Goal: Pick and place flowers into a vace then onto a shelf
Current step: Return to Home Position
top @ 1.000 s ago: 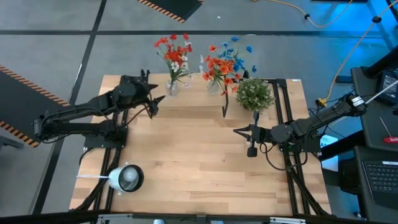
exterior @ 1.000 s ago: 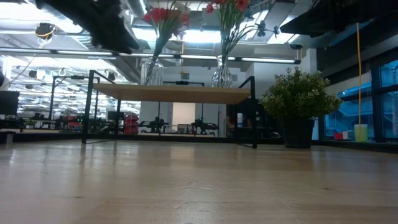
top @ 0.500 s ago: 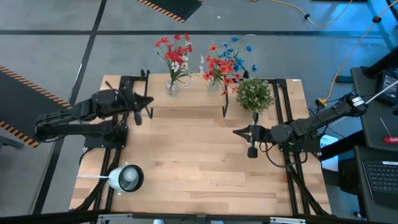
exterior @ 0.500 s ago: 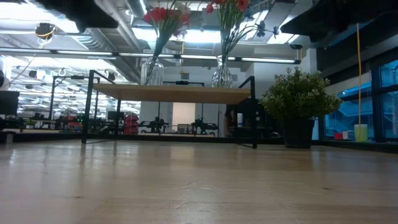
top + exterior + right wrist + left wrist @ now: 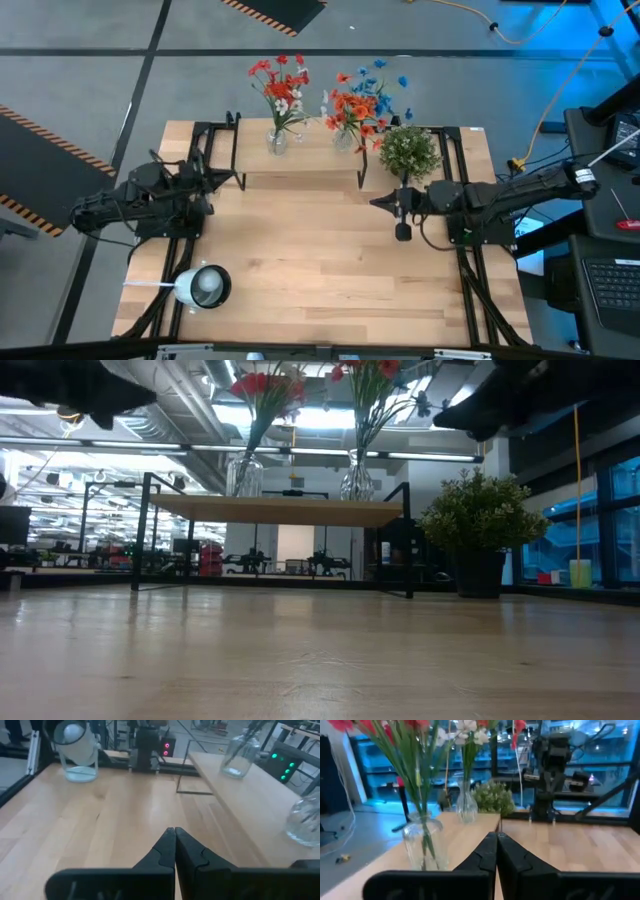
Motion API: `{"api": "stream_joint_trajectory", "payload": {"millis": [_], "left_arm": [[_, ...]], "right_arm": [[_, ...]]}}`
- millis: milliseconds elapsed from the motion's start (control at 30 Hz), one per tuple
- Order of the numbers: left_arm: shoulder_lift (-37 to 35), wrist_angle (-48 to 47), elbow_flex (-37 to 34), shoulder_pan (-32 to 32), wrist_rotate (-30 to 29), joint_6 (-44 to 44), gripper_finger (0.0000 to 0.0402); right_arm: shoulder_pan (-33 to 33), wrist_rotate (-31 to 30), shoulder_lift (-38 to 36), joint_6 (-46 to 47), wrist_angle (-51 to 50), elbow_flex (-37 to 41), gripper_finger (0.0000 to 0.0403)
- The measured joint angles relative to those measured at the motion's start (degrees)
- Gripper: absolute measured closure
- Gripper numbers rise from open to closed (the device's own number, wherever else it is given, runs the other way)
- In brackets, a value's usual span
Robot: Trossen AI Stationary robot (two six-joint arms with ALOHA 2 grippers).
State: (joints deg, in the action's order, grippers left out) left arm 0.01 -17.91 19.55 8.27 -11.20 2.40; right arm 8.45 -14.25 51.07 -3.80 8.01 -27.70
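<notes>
Two clear glass vases stand upright by their bases on the light-wood shelf at the table's far side. The left vase holds red and whitish flowers; the right one holds red and blue flowers. In the left wrist view the nearer vase and the farther vase both show. My left gripper is shut and bare, by the shelf's left end. My right gripper is shut and bare too, just in front of the shelf's right end.
A bushy green plant in a dark pot stands at the shelf's right end. A white round device sits near the table's near left corner. Black frame rails run along both table sides. Bare tabletop lies between the arms.
My left gripper has drawn back from the left vase toward the table's left and near edges, and its fingers have shut on nothing. The vase with its flowers stays upright on the shelf. My right gripper has shifted slightly toward the far edge.
</notes>
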Motion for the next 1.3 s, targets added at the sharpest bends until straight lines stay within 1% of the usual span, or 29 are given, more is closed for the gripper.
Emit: {"api": "stream_joint_trajectory", "payload": {"millis": [67, 100, 200, 267, 300, 367, 467, 633, 767, 833, 933, 1033, 1133, 1233, 1300], "left_arm": [[0.03, 0.77, -0.93, 0.0, -0.1, 0.23, 0.04], [0.04, -0.7, -1.27, 0.0, -0.48, 0.18, 0.0399], [1.1, 1.58, -2.72, 0.0, -1.06, 0.07, 0.04], [0.53, 0.55, -4.31, 0.0, -1.75, 0.07, 0.0401], [0.29, 2.06, -4.87, 0.0, -1.63, 0.14, 0.04], [0.01, 5.66, -6.37, 0.0, -0.64, 0.8, 0.0399], [0.24, 6.72, -8.4, 0.0, 1.92, 1.23, 0.04], [0.03, 10.47, -12.5, 0.0, 2.34, 1.0, 0.0399], [0.01, 14.86, -16.3, 0.0, 2.76, 0.56, 0.04], [0.03, 17.47, -17.72, 0.0, 3.49, 1.08, 0.04], [0.11, 20.15, -19.08, 0.0, 3.99, 1.35, 0.0399], [0.16, 20.14, -19.08, 0.0, 4.55, 1.21, 0.04], [0.11, 19.94, -19.08, 0.0, 5.23, 0.95, 0.0399], [0.11, 19.91, -19.08, 0.0, 5.14, 0.95, 0.04], [0.11, 19.93, -19.08, 0.0, 4.39, 1.25, 0.04]], "right_arm": [[-2.59, 1.91, -0.65, -0.37, 0.19, -0.01, 0.0401], [-3.87, 3.18, -1.04, -0.59, 0.56, 0.0, 0.0401], [-7.25, 8.4, -2.4, -1.44, 1.45, 0.0, 0.0402], [-9.12, 10.59, -3.37, -2.31, 1.3, 0.0, 0.0402], [-9.93, 11.47, -3.9, -2.65, 1.1, 0.0, 0.0402], [-11.57, 13.0, -5.28, -3.75, 0.79, 0.0, 0.0402], [-13.74, 16.26, -7.76, -4.71, 0.62, 0.0, 0.0402], [-16.94, 21.18, -13.09, -5.62, -2.6, 0.0, 0.0402], [-17.99, 21.9, -18.22, -4.44, -7.68, 0.05, 0.0402], [-17.99, 21.89, -21.11, -4.93, -7.87, 1.53, 0.0403], [-18.04, 21.88, -27.05, -5.67, -6.87, 5.33, 0.0403], [-18.05, 21.87, -34.04, -4.77, -4.64, 10.06, 0.0403], [-18.07, 21.85, -39.72, -3.74, -4.8, 14.16, 0.0403], [-18.07, 21.82, -43.99, -2.68, -3.43, 18.07, 0.0403], [-18.05, 21.59, -45.7, -2.67, -0.76, 21.32, 0.0403]]}}
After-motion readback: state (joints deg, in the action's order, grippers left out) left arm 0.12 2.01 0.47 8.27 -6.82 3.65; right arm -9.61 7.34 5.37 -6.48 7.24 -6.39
